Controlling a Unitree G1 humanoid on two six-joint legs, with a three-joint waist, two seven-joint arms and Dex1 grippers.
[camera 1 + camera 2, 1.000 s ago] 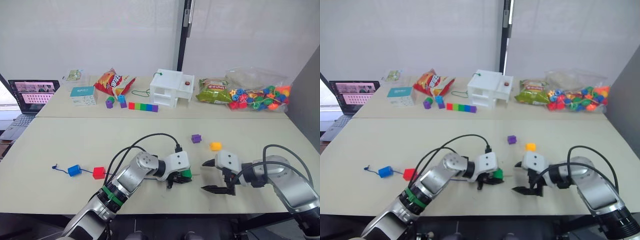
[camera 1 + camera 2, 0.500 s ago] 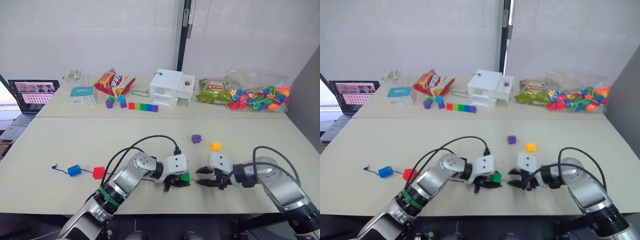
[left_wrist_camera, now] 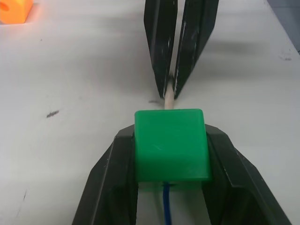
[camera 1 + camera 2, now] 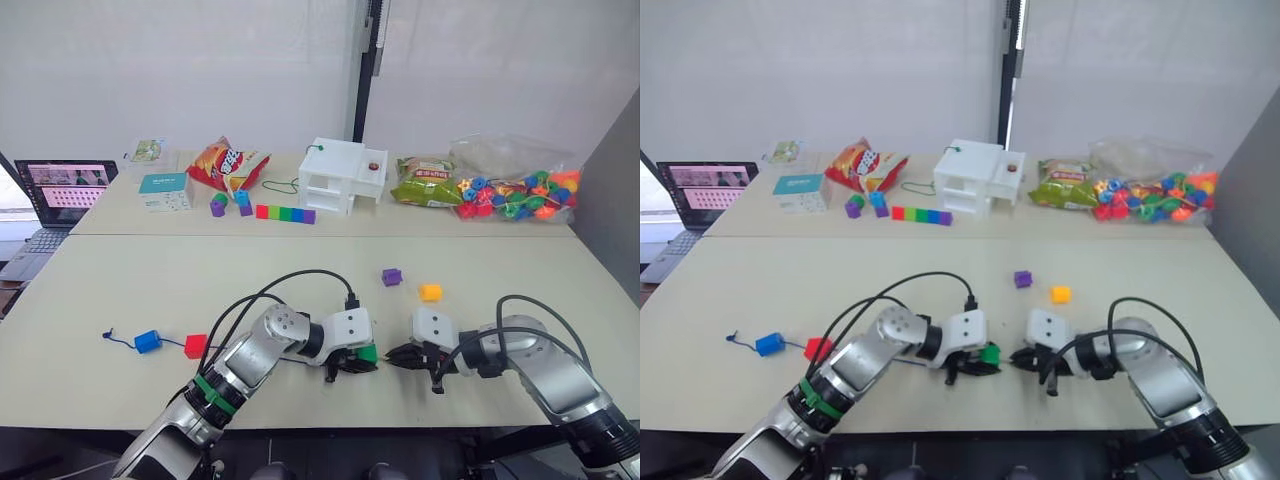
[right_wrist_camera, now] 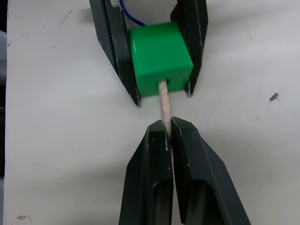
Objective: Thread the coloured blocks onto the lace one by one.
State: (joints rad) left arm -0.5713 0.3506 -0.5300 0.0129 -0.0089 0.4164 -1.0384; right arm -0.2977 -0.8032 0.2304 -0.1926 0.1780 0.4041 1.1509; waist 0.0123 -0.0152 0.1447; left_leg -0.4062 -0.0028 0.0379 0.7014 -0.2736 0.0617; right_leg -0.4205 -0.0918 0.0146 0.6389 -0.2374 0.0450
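My left gripper is shut on a green block just above the table, and the dark-blue lace enters the block's near side. The lace's pale stiff tip sticks out of the green block on the far side. My right gripper is shut on that tip, close to the block. A blue block and a red block sit on the lace at the left. A purple block and a yellow-orange block lie loose behind the grippers.
A laptop stands off the table's left edge. On the rear table stand a teal box, a snack bag, a white box, a bar of coloured segments and a bag of beads. Black cables arc over my left arm.
My right gripper has moved left up to the green block and closed from wide open onto the lace's pale tip. The left gripper keeps its hold on the block.
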